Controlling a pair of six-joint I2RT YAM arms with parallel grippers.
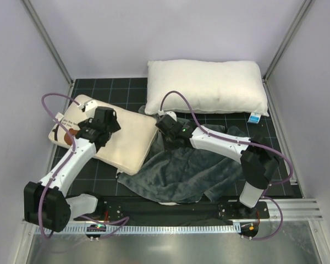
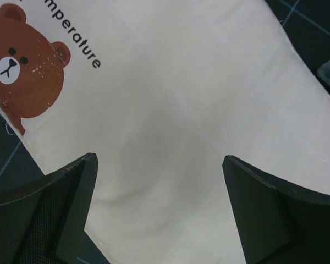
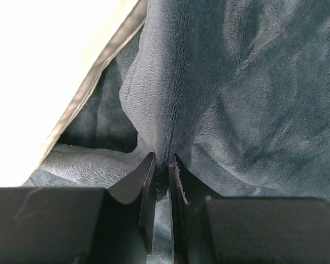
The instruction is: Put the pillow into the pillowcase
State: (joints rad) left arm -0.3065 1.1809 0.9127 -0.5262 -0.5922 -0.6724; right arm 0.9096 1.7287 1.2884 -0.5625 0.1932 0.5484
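Note:
The cream pillow (image 1: pixel 129 144) lies flat at the left, its brown bear face (image 2: pixel 25 71) and dark text toward the far-left end. My left gripper (image 1: pixel 106 122) hovers just over the pillow's middle (image 2: pixel 176 93), open wide (image 2: pixel 159 160) with nothing between the fingers. The dark grey plush pillowcase (image 1: pixel 179 173) lies crumpled in the centre, next to the pillow's right edge. My right gripper (image 1: pixel 165 123) is at the pillowcase's left part, shut (image 3: pixel 163 160) on a raised fold of the plush fabric (image 3: pixel 170 82). The pillow's cream edge (image 3: pixel 49 66) lies just left of that fold.
A large, puffy plain white pillow (image 1: pixel 206 88) lies along the back of the black gridded mat (image 1: pixel 107 88). A small blue-and-white item (image 1: pixel 255 117) sits by its right corner. Light walls and metal frame posts close in both sides; a rail (image 1: pixel 297 206) runs along the near edge.

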